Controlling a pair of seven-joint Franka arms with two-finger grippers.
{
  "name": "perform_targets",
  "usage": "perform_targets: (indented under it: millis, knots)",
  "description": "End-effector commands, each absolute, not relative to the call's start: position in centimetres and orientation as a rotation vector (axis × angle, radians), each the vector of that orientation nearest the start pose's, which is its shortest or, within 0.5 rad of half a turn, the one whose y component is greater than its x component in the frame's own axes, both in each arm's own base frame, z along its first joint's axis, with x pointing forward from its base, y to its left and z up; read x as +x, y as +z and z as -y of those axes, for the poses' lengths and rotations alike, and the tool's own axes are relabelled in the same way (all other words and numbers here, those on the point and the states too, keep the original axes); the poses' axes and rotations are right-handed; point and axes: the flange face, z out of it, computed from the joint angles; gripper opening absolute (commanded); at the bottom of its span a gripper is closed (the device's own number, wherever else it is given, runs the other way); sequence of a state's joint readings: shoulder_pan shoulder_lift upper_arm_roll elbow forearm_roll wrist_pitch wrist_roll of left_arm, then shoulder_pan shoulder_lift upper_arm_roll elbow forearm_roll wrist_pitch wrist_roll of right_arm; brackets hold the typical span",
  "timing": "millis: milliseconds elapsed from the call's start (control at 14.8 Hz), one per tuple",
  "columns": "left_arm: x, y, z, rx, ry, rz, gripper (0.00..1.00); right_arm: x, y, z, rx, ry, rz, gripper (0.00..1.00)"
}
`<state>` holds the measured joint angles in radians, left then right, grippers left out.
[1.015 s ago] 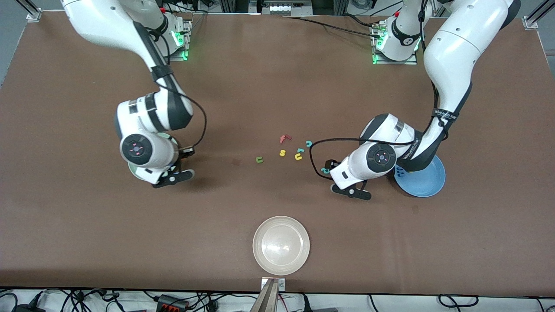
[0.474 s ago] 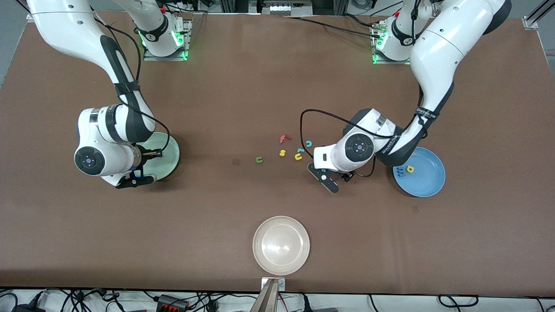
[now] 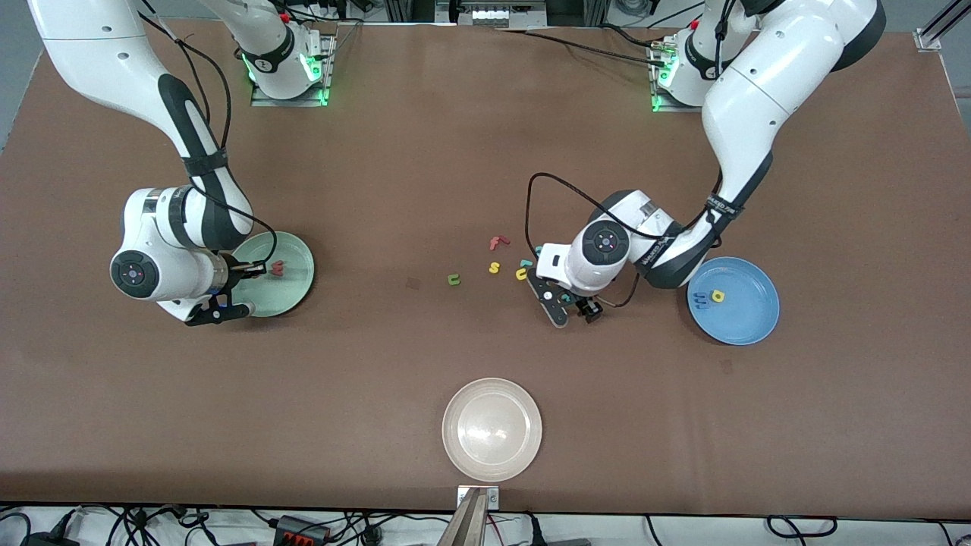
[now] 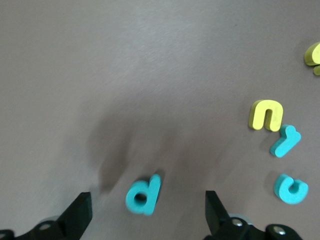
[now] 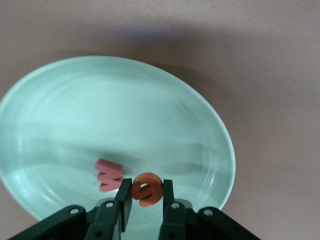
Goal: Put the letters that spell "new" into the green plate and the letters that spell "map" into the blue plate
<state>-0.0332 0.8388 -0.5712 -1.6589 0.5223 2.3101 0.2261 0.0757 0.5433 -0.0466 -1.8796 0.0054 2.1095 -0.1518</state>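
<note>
Broadly, the brown worktop (image 3: pixel 425 152) carries three plates; the off-white translucent plate (image 3: pixel 492 429) lies nearest the front camera, the green plate (image 3: pixel 292 292) toward the right arm's end and the blue plate (image 3: pixel 747 315) toward the left arm's end; the blue plate holds the blue m (image 3: pixel 701 299) and the yellow a (image 3: pixel 718 296), side by side; the green plate holds the pinkish-red w (image 5: pixel 108 175); the right gripper (image 5: pixel 145 200) hangs over the green plate, its fingers (image 5: pixel 124 197) clenched on the orange e (image 5: pixel 147 189), which sits just beside the w; the left gripper (image 4: pixel 145 212) is low over the bare worktop between the loose letters and the blue plate, its fingers (image 4: pixel 80 215) spread wide and grasping nothing, with the teal p (image 4: pixel 144 194) lying flat between them, touched by neither; the loose letters lie mid-worktop; the green n (image 3: pixel 454 280) sits apart, toward the right arm's end of the group; near it are the yellow s (image 3: pixel 494 267) and, farther from the front camera, the red f (image 3: pixel 498 243); the yellow u (image 4: pixel 266 115), the teal r (image 4: pixel 285 141) and the teal c (image 4: pixel 290 188) lie close together near the left gripper.
</note>
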Motion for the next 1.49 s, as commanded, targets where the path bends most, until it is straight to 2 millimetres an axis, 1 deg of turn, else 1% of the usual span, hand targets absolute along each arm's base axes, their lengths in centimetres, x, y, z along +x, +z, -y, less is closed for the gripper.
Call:
perform_targets:
  millis: [0, 68, 135, 203, 271, 338, 406, 474, 541, 609, 676, 744, 812, 879, 1015, 1150, 1218, 1285, 1353, 1421]
  knots:
    - [58.1, 16.0, 34.1, -2.672, -0.001, -1.677, 0.88, 59.6, 18.9, -1.4, -3.088, 0.466, 0.316, 0.13]
    - [58.1, 16.0, 34.1, -2.654, -0.006, -1.687, 0.81, 59.6, 18.7, -1.4, -3.087, 0.471, 0.313, 0.27]
    - [58.1, 16.0, 34.1, -2.649, -0.006, -1.694, 0.71, 59.8, 18.8, -1.5, -3.09, 0.463, 0.295, 0.79]
    - [58.1, 16.1, 34.1, -2.641, -0.006, -1.703, 0.57, 59.9, 19.4, -1.2, -3.091, 0.456, 0.297, 1.0]
    - [58.2, 16.1, 34.0, -2.638, -0.001, -1.704, 0.42, 60.2, 20.7, -1.5, -3.096, 0.433, 0.293, 1.0]
    - [58.2, 16.2, 33.8, -2.639, 0.003, -1.699, 0.3, 60.3, 22.5, -1.7, -3.1, 0.414, 0.279, 1.0]
    - [58.3, 16.3, 33.6, -2.64, 0.004, -1.694, 0.22, 60.6, 24.2, -1.9, -3.104, 0.384, 0.254, 1.0]
    - [58.4, 16.4, 33.5, -2.641, 0.004, -1.69, 0.16, 61.1, 25.8, -2.3, -3.107, 0.367, 0.247, 1.0]
    - [58.5, 16.5, 33.3, -2.638, 0.014, -1.686, 0.15, 61.8, 27.2, -3.1, -3.102, 0.338, 0.254, 1.0]
    - [58.4, 16.5, 33.1, -2.632, 0.041, -1.68, 0.12, 62.5, 28.2, -4.8, -3.096, 0.306, 0.301, 1.0]
    - [58.3, 16.9, 33.2, -2.621, 0.058, -1.679, 0.11, 63.0, 28.7, -7.3, -3.088, 0.28, 0.358, 1.0]
    - [58.4, 17.3, 33.1, -2.614, 0.067, -1.675, 0.11, 63.1, 29.1, -10.0, -3.08, 0.254, 0.408, 1.0]
    - [58.5, 17.8, 33.0, -2.609, 0.082, -1.667, 0.11, 63.2, 30.0, -13.1, -3.064, 0.22, 0.438, 1.0]
    - [58.7, 18.2, 32.7, -2.606, 0.1, -1.655, 0.11, 63.3, 30.3, -16.3, -3.042, 0.205, 0.436, 1.0]
    - [59.3, 20.1, 31.9, -2.595, 0.101, -1.621, 0.1, 63.5, 30.0, -20.3, -3.041, 0.191, 0.421, 1.0]
    - [60.8, 21.7, 28.9, -2.619, 0.121, -1.54, 0.1, 62.8, 28.8, -25.2, -3.039, 0.197, 0.473, 1.0]
    - [61.6, 22.5, 27.1, -2.637, 0.126, -1.493, 0.1, 62.6, 28.2, -27.3, -3.043, 0.197, 0.474, 0.98]
    - [62.3, 23.5, 25.4, -2.651, 0.134, -1.443, 0.1, 62.5, 27.6, -28.7, -3.05, 0.198, 0.444, 0.96]
    - [62.6, 24.1, 23.8, -2.653, 0.183, -1.397, 0.1, 62.7, 27.1, -30.0, -3.056, 0.184, 0.411, 0.9]
    - [62.9, 24.5, 21.9, -2.658, 0.224, -1.344, 0.1, 62.3, 26.5, -32.2, -3.061, 0.164, 0.39, 0.89]
